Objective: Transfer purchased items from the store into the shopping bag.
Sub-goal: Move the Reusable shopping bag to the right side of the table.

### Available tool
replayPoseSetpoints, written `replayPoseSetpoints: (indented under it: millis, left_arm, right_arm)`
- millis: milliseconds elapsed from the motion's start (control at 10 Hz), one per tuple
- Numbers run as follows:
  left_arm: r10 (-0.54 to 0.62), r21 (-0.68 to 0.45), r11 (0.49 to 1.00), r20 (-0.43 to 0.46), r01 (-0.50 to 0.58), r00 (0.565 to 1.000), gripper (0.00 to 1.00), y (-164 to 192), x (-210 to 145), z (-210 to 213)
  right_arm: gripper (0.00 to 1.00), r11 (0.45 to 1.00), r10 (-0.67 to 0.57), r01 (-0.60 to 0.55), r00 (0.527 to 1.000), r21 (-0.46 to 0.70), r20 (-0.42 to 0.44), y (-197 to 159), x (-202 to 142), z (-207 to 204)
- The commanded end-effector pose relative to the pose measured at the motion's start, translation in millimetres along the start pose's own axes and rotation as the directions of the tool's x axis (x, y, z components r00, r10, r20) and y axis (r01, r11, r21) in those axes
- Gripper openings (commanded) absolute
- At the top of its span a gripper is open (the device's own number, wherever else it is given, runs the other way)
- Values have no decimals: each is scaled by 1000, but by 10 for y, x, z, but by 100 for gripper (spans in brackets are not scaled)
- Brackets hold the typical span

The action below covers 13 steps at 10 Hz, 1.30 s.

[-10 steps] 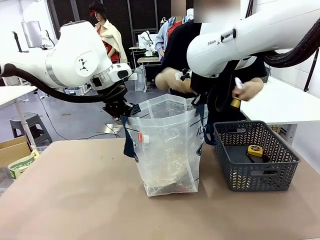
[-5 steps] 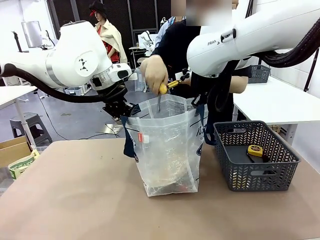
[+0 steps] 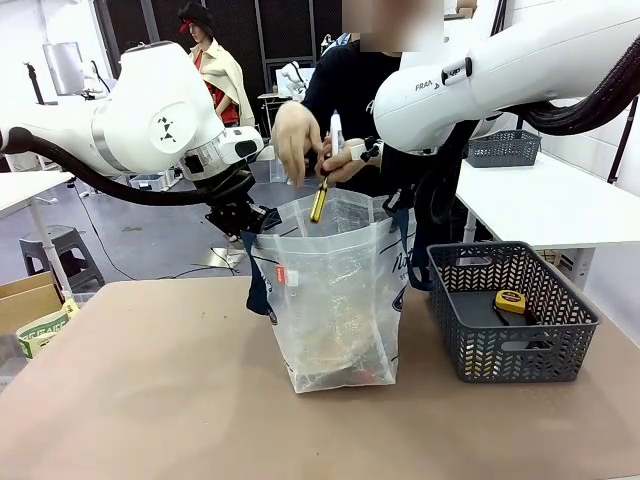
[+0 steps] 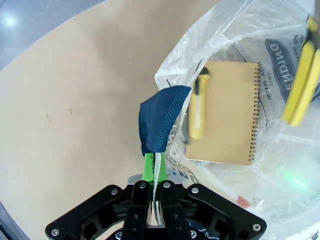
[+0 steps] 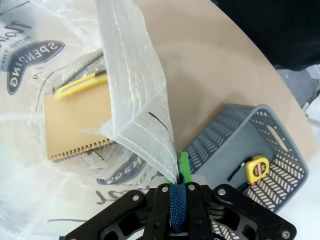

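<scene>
Robotics lab: white worktables (image 3: 560, 210), dark partitions (image 3: 290, 28)

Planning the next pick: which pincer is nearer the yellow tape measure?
Right. The right pincer clamps the bag edge on the tape measure side; the left pincer clamps the far edge.

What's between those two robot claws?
The shopping bag, mouth stretched open, with a person's hand holding a yellow-handled tool at its mouth, seen in the front view.

Bright, even indoor light: you see a soft shadow beneath the basket (image 3: 512, 352), sheen on the shopping bag (image 3: 335, 300), and a motion-blurred yellow tool (image 4: 299, 82).
</scene>
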<state>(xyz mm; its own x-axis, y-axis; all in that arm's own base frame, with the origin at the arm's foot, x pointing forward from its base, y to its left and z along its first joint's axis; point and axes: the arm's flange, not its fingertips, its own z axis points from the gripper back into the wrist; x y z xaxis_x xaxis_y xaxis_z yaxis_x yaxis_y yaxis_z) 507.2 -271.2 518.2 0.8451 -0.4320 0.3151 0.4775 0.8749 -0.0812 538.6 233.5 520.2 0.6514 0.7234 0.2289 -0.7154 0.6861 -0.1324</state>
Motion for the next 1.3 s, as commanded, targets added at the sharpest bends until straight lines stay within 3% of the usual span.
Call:
replayPoseSetpoints:
  millis: [0, 1200]
  left_arm:
    - [4, 2, 1000, 0, -4, 1000, 0, 25, -13, -1]
    - [4, 2, 1000, 0, -4, 1000, 0, 25, -13, -1]
  right_arm:
    - [0, 1000, -4, 4, 1000, -1, 0, -17, -7, 1]
    - [0, 1000, -4, 4, 1000, -1, 0, -17, -7, 1]
